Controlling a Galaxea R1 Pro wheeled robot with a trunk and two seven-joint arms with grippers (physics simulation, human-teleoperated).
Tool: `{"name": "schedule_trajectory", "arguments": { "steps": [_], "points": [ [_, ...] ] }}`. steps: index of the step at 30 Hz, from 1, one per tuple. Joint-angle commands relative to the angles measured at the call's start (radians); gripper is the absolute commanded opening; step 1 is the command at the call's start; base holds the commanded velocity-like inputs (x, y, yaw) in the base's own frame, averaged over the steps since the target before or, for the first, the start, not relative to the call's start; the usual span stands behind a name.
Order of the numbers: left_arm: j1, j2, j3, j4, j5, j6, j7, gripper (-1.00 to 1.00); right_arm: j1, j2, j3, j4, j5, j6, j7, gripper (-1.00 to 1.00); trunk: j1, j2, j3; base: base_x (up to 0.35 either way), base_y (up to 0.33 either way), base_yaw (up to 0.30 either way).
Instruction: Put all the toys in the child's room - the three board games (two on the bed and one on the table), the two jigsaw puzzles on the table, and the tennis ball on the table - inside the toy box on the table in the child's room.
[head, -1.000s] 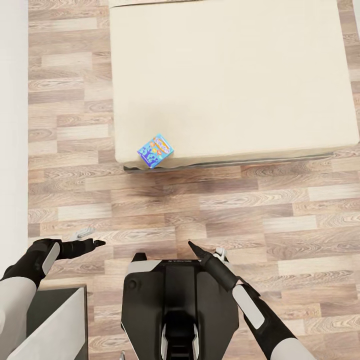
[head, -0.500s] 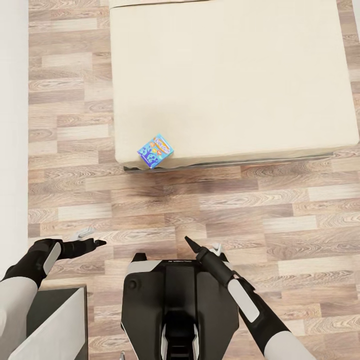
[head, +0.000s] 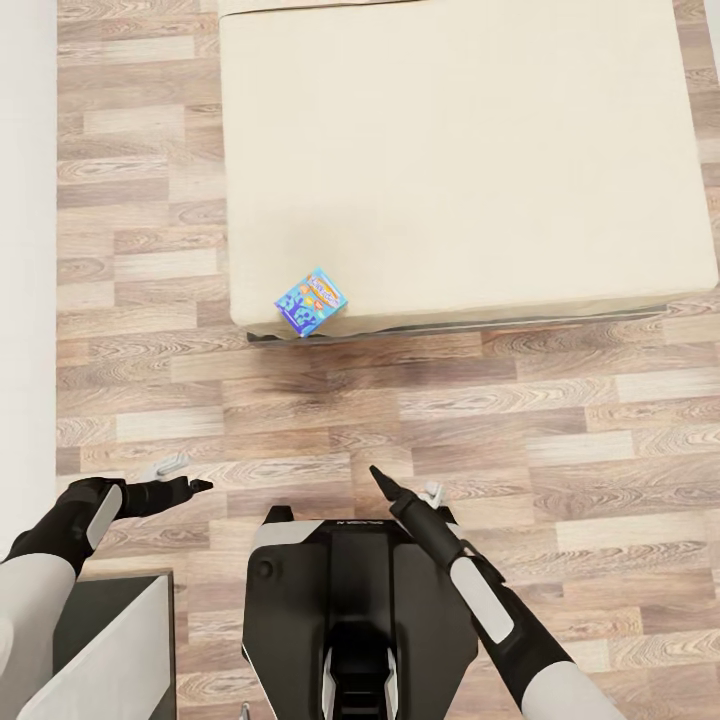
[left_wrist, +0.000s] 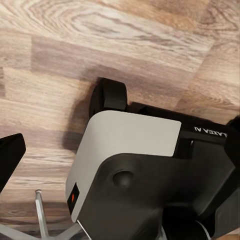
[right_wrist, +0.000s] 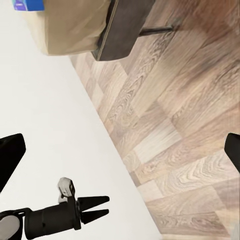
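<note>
At the bed's (head: 460, 150) near corner lies the blue board game (head: 311, 301) — well beyond both empty, spread fingers (head: 190, 487).

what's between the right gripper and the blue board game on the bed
Nothing visible. The blue board game lies at the near corner of the bed, and between it and the right gripper there is bare wood floor. The gripper is empty.

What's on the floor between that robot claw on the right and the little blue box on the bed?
Nothing: in the head view, bare wood floor runs from the right gripper to the bed's edge, where the blue box sits.
</note>
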Motion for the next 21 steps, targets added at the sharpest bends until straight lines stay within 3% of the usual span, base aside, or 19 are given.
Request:
{"name": "schedule_trajectory", "arguments": {
  "steps": [1, 6, 15, 21],
  "points": [
    [0.0, 0.0, 0.003, -0.001, 0.005, 0.008, 0.0, 1.0, 0.0, 0.002, 0.001, 0.001, -0.011, 0.002, 0.006, 1.0, 0.001, -0.001, -0.001, 0.0, 0.0, 0.0],
    [0.0, -0.002, 0.003, -0.001, 0.007, 0.008, 0.0, 1.0, 0.0, 0.002, -0.006, -0.001, -0.014, -0.002, 0.026, 1.0, 0.001, -0.001, -0.001, 0.0, 0.0, 0.0],
    [0.0, -0.007, 0.003, -0.001, 0.006, 0.004, 0.001, 1.0, 0.0, 0.014, -0.053, -0.005, -0.011, -0.008, 0.041, 1.0, 0.001, -0.001, -0.001, 0.0, 0.0, 0.0],
    [0.0, -0.007, 0.003, -0.001, 0.006, 0.004, 0.0, 1.0, -0.003, 0.004, -0.062, -0.007, -0.009, -0.004, 0.079, 1.0, 0.001, -0.001, -0.001, 0.0, 0.0, 0.0]
  ]
}}
